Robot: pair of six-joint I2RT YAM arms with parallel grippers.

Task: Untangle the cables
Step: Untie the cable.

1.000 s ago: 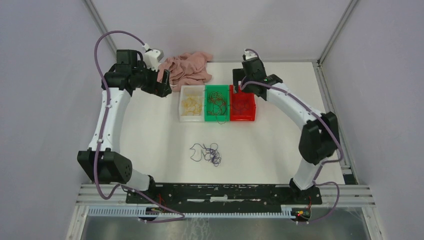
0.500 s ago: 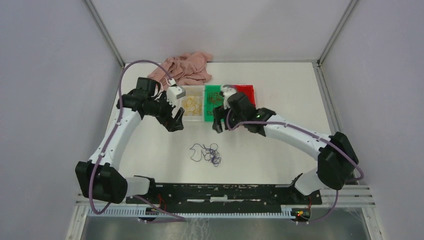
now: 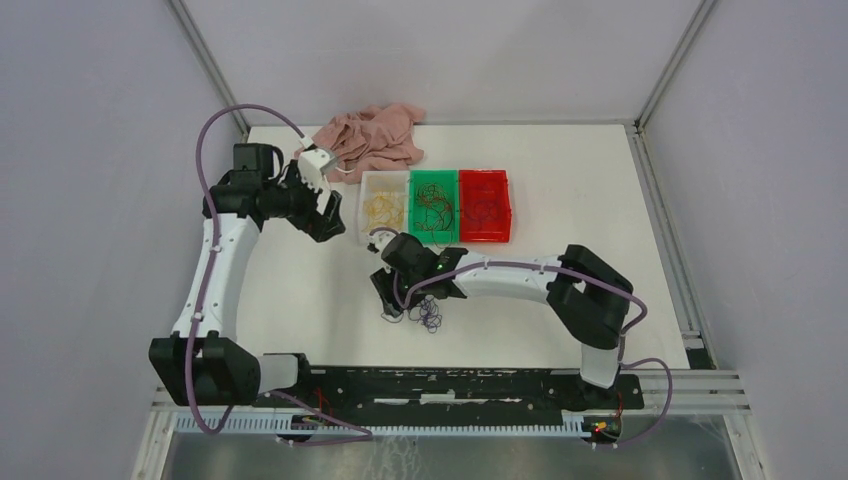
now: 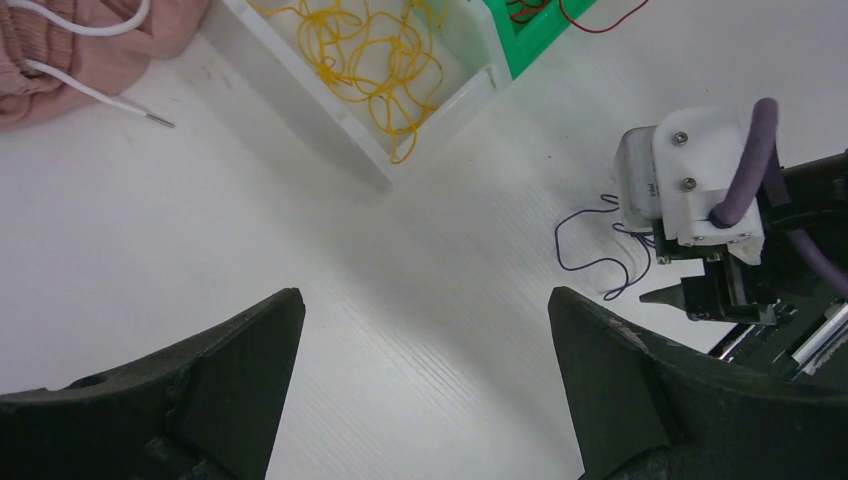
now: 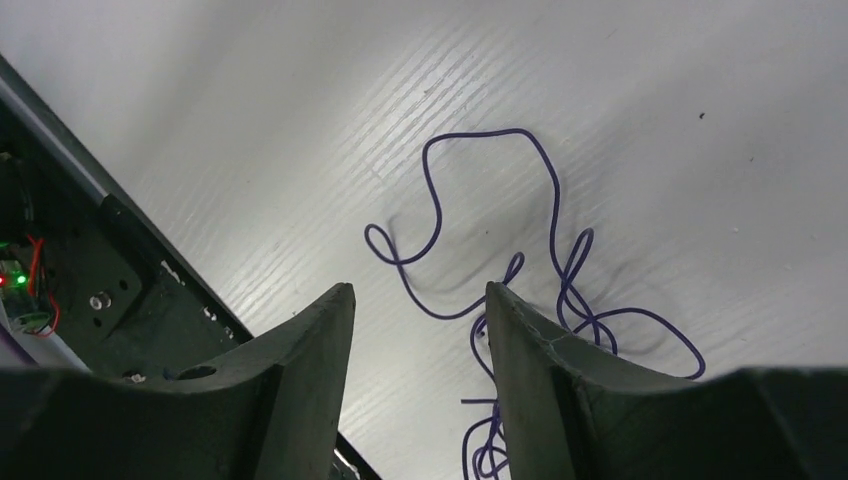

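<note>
We hold the left gripper spread wide and empty over bare white tabletop, just beside the white plastic bin of yellow curly cables, which we judge leaves the middle free. There the right gripper hangs low over the loose tangle of thin purple cables, jaws part-spread and pinching nothing. Further right, the green plastic bin and red plastic bin sit apart from the tangle, with open table for drawing strands out.
</note>
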